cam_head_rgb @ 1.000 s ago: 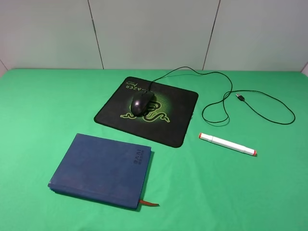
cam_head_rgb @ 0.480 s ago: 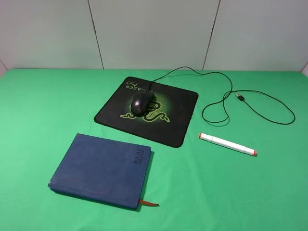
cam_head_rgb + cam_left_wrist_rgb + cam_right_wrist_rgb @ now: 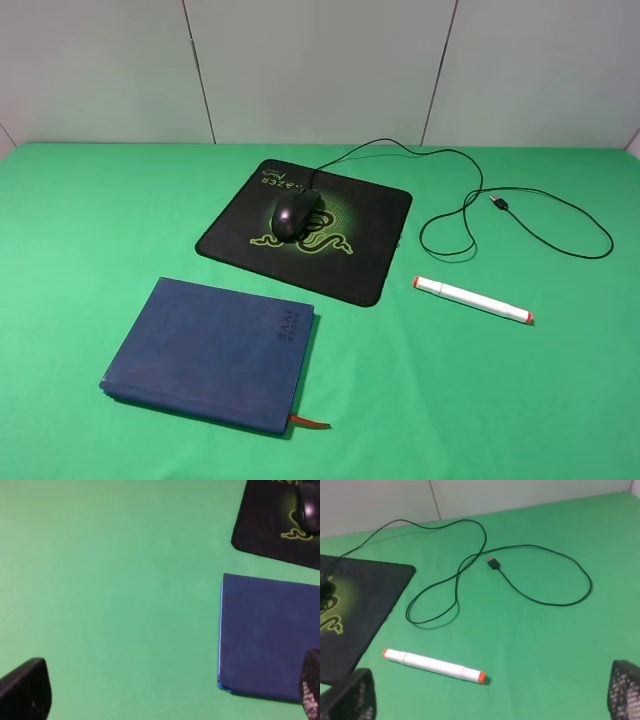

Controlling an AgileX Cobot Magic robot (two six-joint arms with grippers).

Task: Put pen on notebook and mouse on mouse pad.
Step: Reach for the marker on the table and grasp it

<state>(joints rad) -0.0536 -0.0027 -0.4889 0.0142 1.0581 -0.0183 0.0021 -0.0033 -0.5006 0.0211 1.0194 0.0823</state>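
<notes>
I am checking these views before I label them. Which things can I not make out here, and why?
- Exterior high: the lettering on the notebook cover is too small to read.
- Left wrist: the mouse, the mouse pad and the notebook are cut off by the picture's edges.
- Right wrist: the mouse is almost wholly beyond the picture's edge, and the mouse pad is cut off there too.

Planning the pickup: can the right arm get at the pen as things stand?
Probably yes: the pen lies alone on the cloth, clear of cable and mouse pad, ahead of the right gripper, fingers open.
</notes>
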